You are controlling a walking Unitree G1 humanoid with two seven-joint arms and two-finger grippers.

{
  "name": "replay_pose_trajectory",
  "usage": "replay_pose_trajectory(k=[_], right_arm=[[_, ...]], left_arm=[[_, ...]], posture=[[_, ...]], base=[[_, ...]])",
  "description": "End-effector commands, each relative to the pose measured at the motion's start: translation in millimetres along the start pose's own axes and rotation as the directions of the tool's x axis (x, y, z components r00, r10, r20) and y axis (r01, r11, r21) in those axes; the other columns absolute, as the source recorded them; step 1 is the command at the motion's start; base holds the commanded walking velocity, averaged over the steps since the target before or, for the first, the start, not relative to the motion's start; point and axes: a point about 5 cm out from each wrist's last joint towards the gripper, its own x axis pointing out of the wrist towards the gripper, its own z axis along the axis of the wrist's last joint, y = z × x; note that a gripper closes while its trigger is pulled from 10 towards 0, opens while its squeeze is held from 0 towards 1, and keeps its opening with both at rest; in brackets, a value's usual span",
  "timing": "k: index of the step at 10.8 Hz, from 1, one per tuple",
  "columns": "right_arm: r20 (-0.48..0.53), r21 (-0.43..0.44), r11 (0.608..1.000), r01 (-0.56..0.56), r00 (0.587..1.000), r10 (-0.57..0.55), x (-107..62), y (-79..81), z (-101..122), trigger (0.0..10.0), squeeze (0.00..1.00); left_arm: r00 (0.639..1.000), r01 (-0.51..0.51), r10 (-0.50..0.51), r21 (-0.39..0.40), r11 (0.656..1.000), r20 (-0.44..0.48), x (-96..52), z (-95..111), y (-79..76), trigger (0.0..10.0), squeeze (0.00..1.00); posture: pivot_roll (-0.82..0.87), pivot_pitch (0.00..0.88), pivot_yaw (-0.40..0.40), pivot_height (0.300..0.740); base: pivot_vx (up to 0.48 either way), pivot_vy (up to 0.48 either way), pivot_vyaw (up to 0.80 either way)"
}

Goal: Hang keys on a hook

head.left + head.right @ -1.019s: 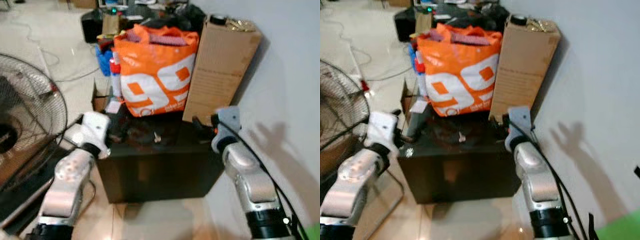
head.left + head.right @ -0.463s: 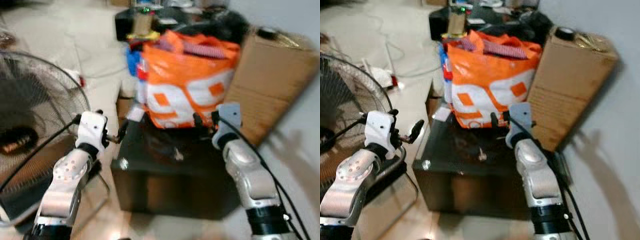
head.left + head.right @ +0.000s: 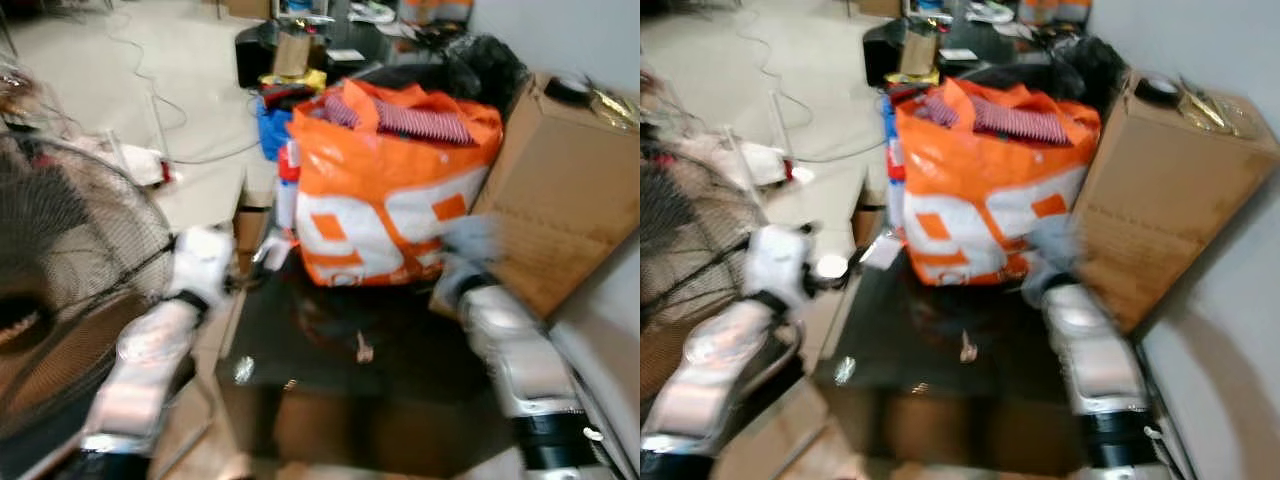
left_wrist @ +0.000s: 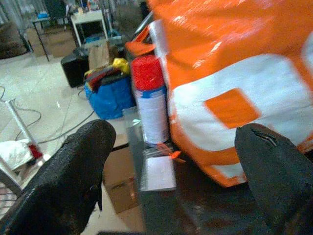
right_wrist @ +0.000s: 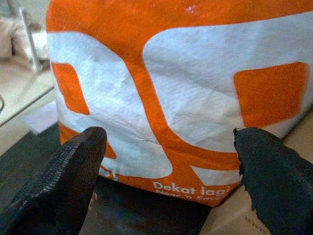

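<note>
we're facing a low dark worktop (image 3: 400, 350) with the keys (image 3: 364, 349) lying flat near its middle, out in the open, apart from everything else. head views are blurred, so key count and ring shape are too small to tell.

left pincer (image 4: 176, 161) is spread wide, holding nothing, sitting at the worktop's left edge and looking past a red-capped spray can (image 4: 149, 100) at the orange bag (image 3: 395, 190). right pincer (image 5: 168, 171) is also wide apart and empty, close up to the bag's printed face, above the back of the worktop. cardboard box (image 3: 555, 200) leans behind on the right, fan (image 3: 70, 290) off to the left.

handling guess: keys are light, hard metal, loose on a ring, so they'll swing and jangle once lifted. lying flat on a glossy top they'll likely skid if we push from one side. better to come straight down, close across the ring or the bunched heads, not a single blade. leave the ring loop exposed so it can drop over the hook.

we can't make out a hook from here.
</note>
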Motion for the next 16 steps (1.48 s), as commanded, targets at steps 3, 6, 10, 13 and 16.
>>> replay_pose_trajectory(k=[3,6,10,13,16], right_arm=[[-0.231,-0.068,0.991,-0.112,0.968,0.093,-0.7,-8.0,-25.8,10.0,0.00],[-0.364,-0.148,0.930,-0.337,0.893,0.265,17.3,18.6,-47.6,10.0,0.00],[-0.400,0.028,0.949,-0.313,0.867,0.297,31.5,43.0,-81.7,10.0,1.00],[-0.480,0.181,0.941,-0.287,0.809,0.340,25.9,68.2,-111.0,10.0,1.00],[-0.447,0.233,0.929,-0.288,0.816,0.366,24.4,81.7,-115.9,10.0,1.00]], left_arm=[[0.986,0.165,-0.165,0.013,0.986,-0.029,-3.1,-4.2,-18.5,10.0,0.00],[0.891,0.432,-0.415,0.061,0.900,-0.187,-24.9,-28.7,-37.0,10.0,0.00],[0.831,0.521,-0.498,0.034,0.853,-0.250,-47.5,-34.9,-41.8,10.0,0.00],[0.792,0.568,-0.548,-0.006,0.823,-0.268,-61.1,-31.3,-45.1,10.0,0.00],[0.774,0.583,-0.565,-0.026,0.812,-0.287,-72.3,-30.3,-48.3,10.0,0.00]], posture=[[-0.02,0.000,-0.073,0.740],[-0.03,0.000,-0.068,0.740],[-0.01,0.000,-0.049,0.740],[-0.02,0.000,-0.021,0.740],[-0.01,0.000,-0.020,0.740]], base=[[0.000,0.000,0.00],[0.000,0.000,0.00],[0.000,0.000,0.00],[0.000,0.000,0.00],[0.000,0.000,0.00]])
